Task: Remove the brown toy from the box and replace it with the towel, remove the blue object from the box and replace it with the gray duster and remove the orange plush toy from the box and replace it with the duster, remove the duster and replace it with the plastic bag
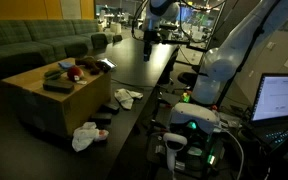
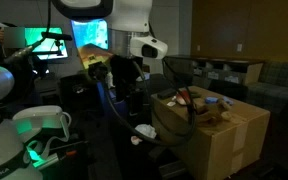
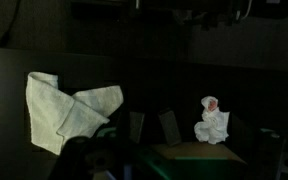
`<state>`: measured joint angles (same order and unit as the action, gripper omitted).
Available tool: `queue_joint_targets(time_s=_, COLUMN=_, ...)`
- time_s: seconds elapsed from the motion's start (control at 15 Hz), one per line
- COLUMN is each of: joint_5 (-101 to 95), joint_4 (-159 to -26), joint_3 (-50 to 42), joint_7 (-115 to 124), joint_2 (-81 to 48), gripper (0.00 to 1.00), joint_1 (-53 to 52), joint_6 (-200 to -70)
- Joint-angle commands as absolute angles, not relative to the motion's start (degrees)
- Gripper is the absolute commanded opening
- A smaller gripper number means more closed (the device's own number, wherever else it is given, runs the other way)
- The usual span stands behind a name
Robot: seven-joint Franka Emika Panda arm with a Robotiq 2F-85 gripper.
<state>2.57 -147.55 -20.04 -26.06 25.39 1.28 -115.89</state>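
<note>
While the gripper (image 3: 152, 130) hangs on the robot side of the box (image 1: 44, 100), well apart from it, its fingers (image 3: 134, 125) stand spread with nothing between them in the wrist view. Key thing is the towel (image 3: 69, 110): rumpled, mostly flat on the dark table (image 1: 154, 60), not in the box. In an exterior view the towel (image 1: 129, 97) lies just beside the box's robot-facing wall. In the wrist view it sits left of the fingers and farther out, so the gripper is not over it. My read is that a sideways shift toward it is needed before any descent. Its long axis runs roughly across that view, with one flap reaching toward the fingers, and that near flap looks like the easiest pinch. The bag (image 3: 212, 122), white and crumpled, lies on the opposite side of the fingers; I cannot tell what it rests on. Toys (image 1: 69, 68) sit on top of the box, too dim to tell brown from orange. There is only one arm, so no choice of hand. Judged step: reaching for the towel, swap not yet done.
</note>
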Motion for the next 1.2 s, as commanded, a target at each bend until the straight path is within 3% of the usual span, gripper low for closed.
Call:
queue_joint_targets(time_s=0.0, joint_5=3.4, joint_4=-147.41, joint_3=-18.31, joint_7=-26.74, joint_2=25.11, gripper=1.0, joint_1=3.07, joint_6=-115.79)
queue_joint_targets(time_s=1.13, joint_5=5.41, joint_4=-138.1, joint_3=-12.19, joint_7=-27.37, joint_2=12.57, gripper=1.0, joint_1=0.4, joint_6=-124.15)
